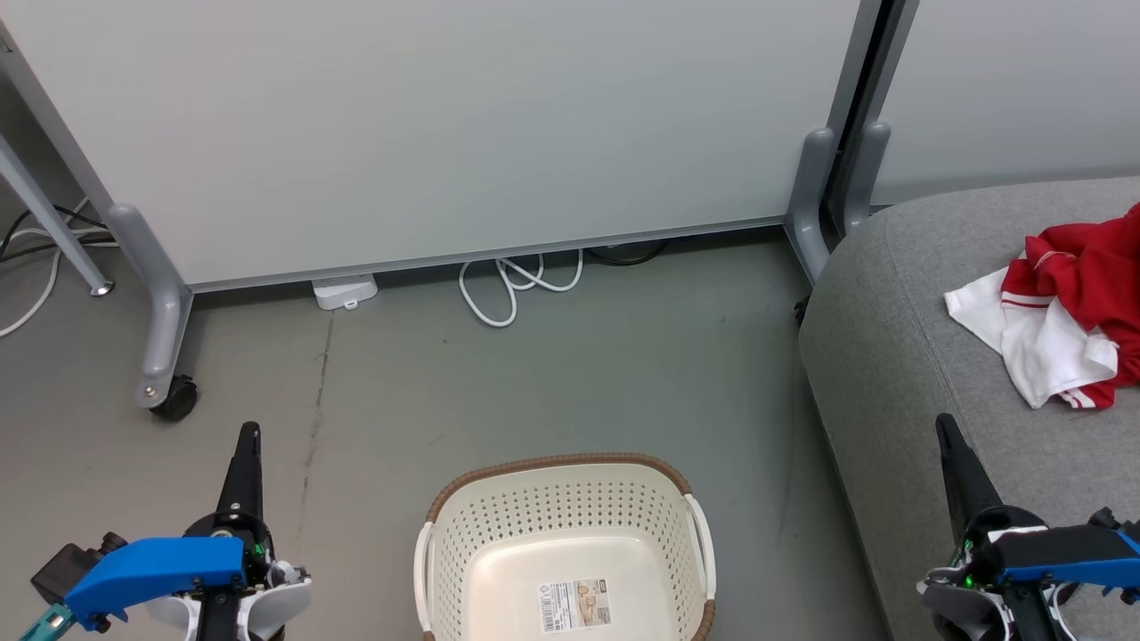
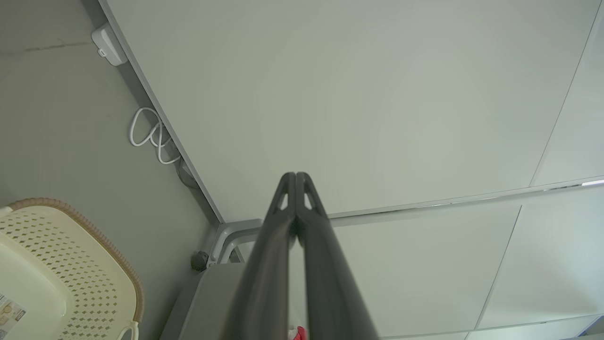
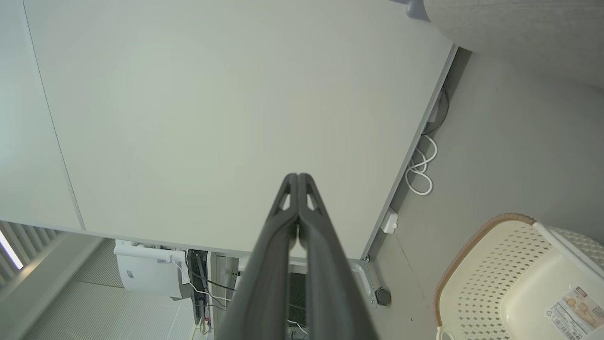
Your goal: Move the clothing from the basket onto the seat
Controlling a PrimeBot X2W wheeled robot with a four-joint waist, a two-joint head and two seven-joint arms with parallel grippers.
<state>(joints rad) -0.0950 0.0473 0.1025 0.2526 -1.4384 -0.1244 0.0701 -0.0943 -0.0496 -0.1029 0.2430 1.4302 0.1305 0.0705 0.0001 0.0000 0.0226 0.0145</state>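
The red and white clothing [image 1: 1069, 316] lies crumpled on the grey seat [image 1: 899, 356] at the right of the head view. On the floor at bottom centre stands the cream basket [image 1: 570, 556], nothing in it but the paper label on its bottom; it also shows in the left wrist view [image 2: 56, 274] and the right wrist view [image 3: 514, 278]. My left gripper [image 1: 248, 434] is shut at the lower left, left of the basket. My right gripper [image 1: 942, 425] is shut over the seat's front part, below the clothing. Both wrist views show fingers pressed together [image 2: 295, 175] [image 3: 298, 176].
A pale partition panel [image 1: 445, 133] on grey castor legs [image 1: 160, 356] stands across the back. White cable loops [image 1: 517, 285] and a small white box [image 1: 344, 291] lie at its foot. Bare grey floor [image 1: 534, 383] lies between partition, basket and seat.
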